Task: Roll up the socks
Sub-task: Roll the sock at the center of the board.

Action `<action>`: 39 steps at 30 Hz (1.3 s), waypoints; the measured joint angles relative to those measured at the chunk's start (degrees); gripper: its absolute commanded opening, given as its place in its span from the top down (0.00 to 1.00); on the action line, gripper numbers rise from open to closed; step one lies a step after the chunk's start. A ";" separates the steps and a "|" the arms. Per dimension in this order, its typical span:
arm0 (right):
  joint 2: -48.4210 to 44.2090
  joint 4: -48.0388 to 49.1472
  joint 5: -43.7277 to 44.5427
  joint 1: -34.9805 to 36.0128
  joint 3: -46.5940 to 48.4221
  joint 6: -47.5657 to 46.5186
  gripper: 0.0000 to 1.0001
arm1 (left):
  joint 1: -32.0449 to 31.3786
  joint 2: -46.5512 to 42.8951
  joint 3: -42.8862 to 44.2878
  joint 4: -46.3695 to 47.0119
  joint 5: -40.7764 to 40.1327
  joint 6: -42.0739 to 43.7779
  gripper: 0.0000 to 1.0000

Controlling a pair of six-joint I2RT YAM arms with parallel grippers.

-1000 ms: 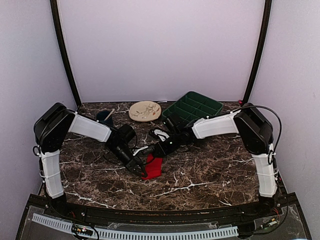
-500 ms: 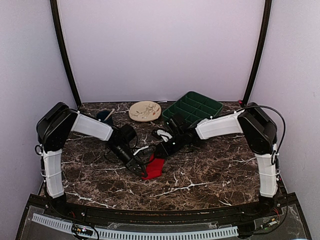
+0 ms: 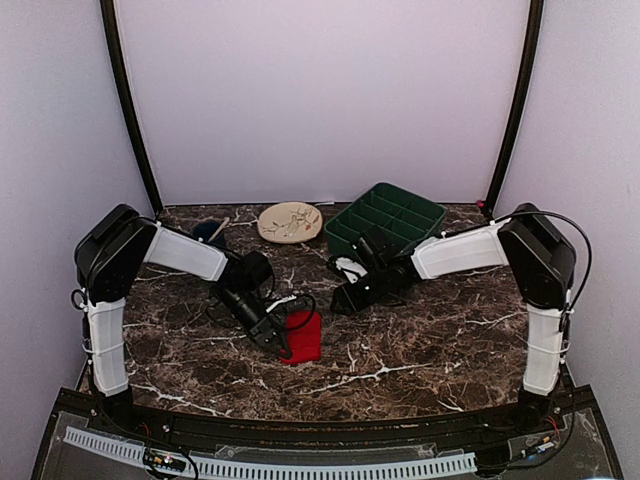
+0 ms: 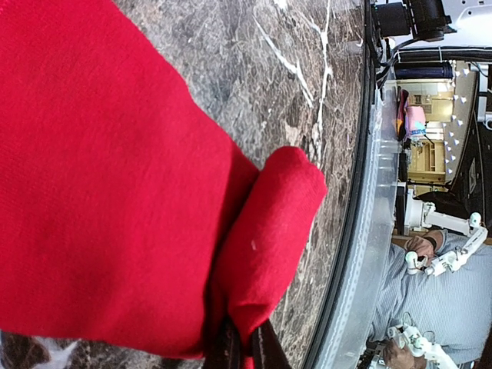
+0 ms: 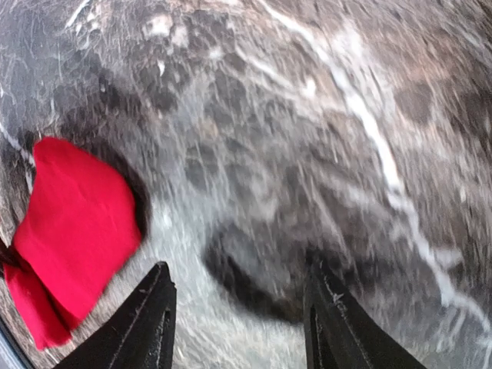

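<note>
Now | dark marble table [image 3: 420, 350] | lilac walls [image 3: 320, 90] | socks [image 3: 303, 335] centre

The right gripper [image 5: 242, 327] points down at the dark marble tabletop [image 5: 323, 115], which is veined in white. Its two black fingers [image 5: 150, 323] enter from the bottom edge, spread apart, with only bare marble between them. The socks [image 5: 73, 231] lie flat on the tabletop at the left edge as a folded red fabric bundle, left of the left-hand finger and clear of both fingers. The view is slightly blurred.
</note>
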 measured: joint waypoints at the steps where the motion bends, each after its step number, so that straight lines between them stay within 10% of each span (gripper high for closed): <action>1: -0.90 -0.04 0.44 -0.02 -1.14 -0.17 0.47 | 0.00 0.11 0.13 -0.15 0.04 0.00 1.00; 17: -18.27 0.81 9.31 13.66 -15.43 -13.73 0.45 | 0.00 1.25 0.83 -1.09 1.09 0.20 1.00; 39: -10.78 -0.37 12.87 22.43 -8.37 -27.08 0.44 | 0.00 2.86 1.99 -2.64 2.43 1.62 1.00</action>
